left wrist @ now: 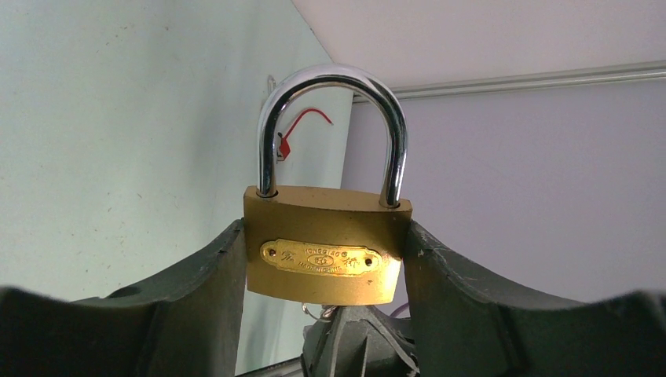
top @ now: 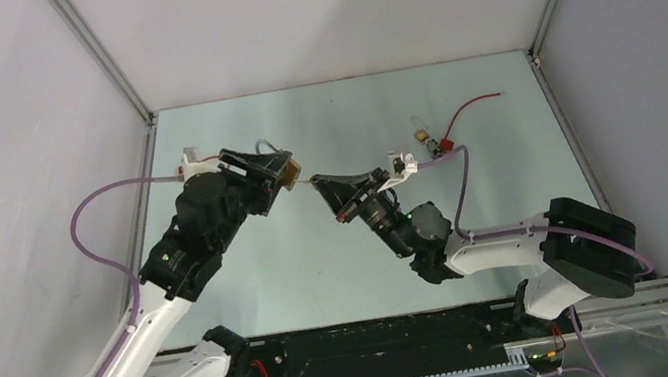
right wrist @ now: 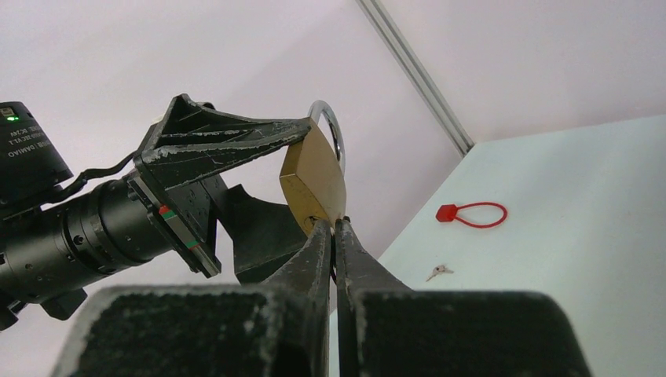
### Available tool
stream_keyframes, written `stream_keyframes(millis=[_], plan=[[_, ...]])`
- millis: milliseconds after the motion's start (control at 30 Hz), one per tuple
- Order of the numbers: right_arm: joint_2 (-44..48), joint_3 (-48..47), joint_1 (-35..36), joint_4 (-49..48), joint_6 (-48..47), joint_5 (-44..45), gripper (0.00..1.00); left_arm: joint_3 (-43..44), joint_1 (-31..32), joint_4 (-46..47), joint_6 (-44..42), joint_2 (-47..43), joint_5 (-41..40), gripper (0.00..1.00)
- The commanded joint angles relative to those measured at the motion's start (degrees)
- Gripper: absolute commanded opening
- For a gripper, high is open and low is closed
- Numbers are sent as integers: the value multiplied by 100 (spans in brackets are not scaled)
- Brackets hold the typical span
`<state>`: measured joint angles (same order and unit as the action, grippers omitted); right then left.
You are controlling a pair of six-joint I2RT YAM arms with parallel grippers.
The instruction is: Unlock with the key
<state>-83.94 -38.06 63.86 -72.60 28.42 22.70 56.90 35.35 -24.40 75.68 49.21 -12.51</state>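
Pale tbl [right wrist: 565,181] – tiny silvery key [right wrist: 440,272], lying flat

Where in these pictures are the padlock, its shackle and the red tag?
padlock [left wrist: 327,255]: left wrist view, on the label plate in the middle of the brass body.
shackle [left wrist: 334,75]: left wrist view, on the top of the silver arch.
red tag [right wrist: 445,213]: right wrist view, on its small red block.

Surface [top: 324,281]: open across near middle. Obstructions: left claw [top: 287,174] and right claw [top: 317,183] meeting at padlock [left wrist: 326,243], mid-air centre; red tag [right wrist: 444,213], far right; walls [top: 20,147] around.
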Motion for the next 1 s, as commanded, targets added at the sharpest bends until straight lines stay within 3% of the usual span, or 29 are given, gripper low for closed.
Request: stream_keyframes(millis=[0, 400, 967], plan=[[-57, -146, 201, 63, -107, 171, 0, 44, 182, 796, 344, -310, 612, 0], [301, 53, 743, -131, -651, 1335, 0, -267, -29, 783, 732, -466, 415, 0], [-125, 25, 945, -921, -973, 1882, 0, -229, -31, 791, 1028, -411, 433, 0]])
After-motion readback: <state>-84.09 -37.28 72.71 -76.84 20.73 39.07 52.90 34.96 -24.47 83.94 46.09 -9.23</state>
